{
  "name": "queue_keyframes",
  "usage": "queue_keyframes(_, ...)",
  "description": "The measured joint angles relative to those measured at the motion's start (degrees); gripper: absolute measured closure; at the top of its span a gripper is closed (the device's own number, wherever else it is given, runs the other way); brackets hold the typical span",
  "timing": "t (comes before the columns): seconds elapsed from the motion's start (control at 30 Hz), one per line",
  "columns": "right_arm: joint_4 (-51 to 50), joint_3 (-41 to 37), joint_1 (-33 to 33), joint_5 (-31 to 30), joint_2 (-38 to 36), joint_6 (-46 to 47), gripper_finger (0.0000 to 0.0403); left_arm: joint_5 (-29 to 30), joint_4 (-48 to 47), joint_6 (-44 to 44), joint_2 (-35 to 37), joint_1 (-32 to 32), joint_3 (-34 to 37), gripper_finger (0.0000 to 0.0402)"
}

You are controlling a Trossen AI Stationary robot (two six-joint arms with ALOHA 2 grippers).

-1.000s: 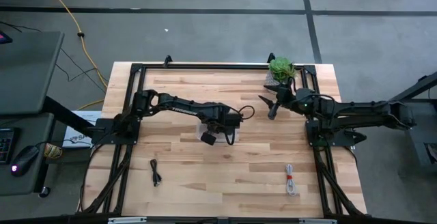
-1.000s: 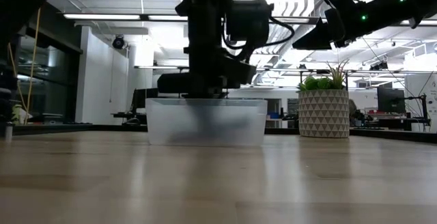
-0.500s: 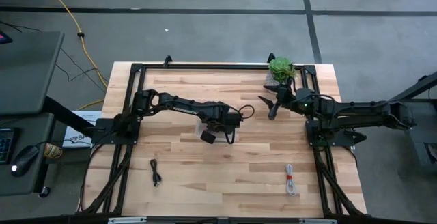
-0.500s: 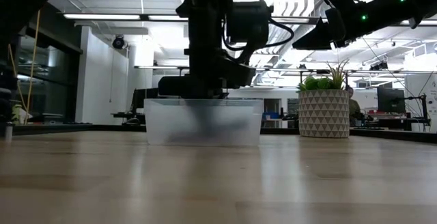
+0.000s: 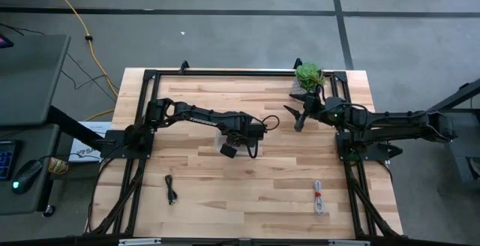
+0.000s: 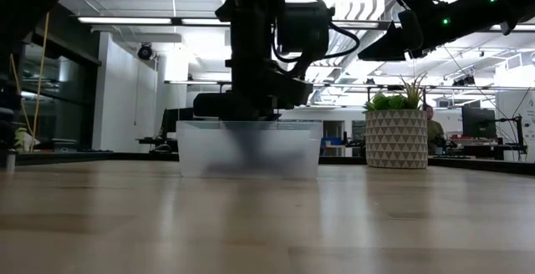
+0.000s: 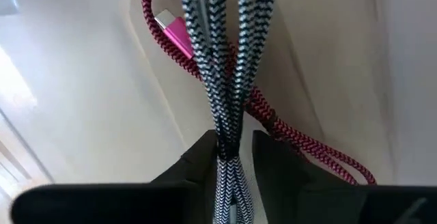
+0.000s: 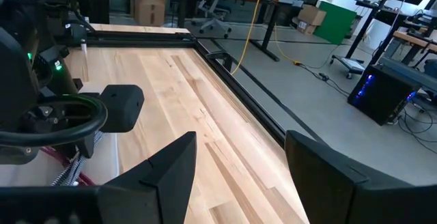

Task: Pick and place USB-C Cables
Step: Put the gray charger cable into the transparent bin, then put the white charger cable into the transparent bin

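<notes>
My left gripper (image 7: pixel 227 157) stands in the clear container (image 6: pixel 251 149) at the table's middle, opening around the grey braided cable (image 7: pixel 222 67). The dark red cable (image 7: pixel 287 132), with a pink plug (image 7: pixel 174 31), lies on the container's floor under it. The black cable (image 5: pixel 171 190) lies flat on the table's near left. The white cable with a red tie (image 5: pixel 320 198) lies flat on the near right. My right gripper (image 8: pixel 239 162) waits open, raised near the plant. My left gripper is letting go of the grey cable's bundled strands (image 7: pixel 227 136) between its two fingers, coming from above and pointing down into the container. Several strands run together through the gap, along the fingers. The bundle reaches from the fingertips over the dark red cable; its far end lies outside the picture.
A potted plant (image 5: pixel 307 73) stands at the table's far right, close behind my right arm (image 5: pixel 390 122). A black frame rail (image 5: pixel 240 72) runs round the table. Bare wood lies between the container (image 5: pixel 229 142) and the two cables near the front edge.
</notes>
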State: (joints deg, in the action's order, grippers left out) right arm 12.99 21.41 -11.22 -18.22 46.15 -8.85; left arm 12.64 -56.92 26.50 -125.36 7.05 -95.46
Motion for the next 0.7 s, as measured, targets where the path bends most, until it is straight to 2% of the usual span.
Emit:
queue_keyframes(0.33, 0.0, 0.0, 0.0, 0.0, 0.0, 0.0, 0.0187, 0.3, -4.8, -5.5, 0.4, 0.0, -0.1, 0.0207)
queue_keyframes(0.43, 0.0, 0.0, 0.0, 0.0, 0.0, 0.0, 0.0187, 0.6, -7.9, -6.4, 0.6, 0.0, -2.0, 0.0177)
queue_keyframes(0.57, 0.0, 0.0, 0.0, 0.0, 0.0, 0.0, 0.0187, 3.9, -13.9, -6.5, 0.7, -0.3, -7.0, 0.0158)
queue_keyframes(0.7, 0.0, 0.0, 0.0, 0.0, 0.0, 0.0, 0.0187, 8.3, -21.0, -9.3, 0.8, -0.5, -15.1, 0.0159)
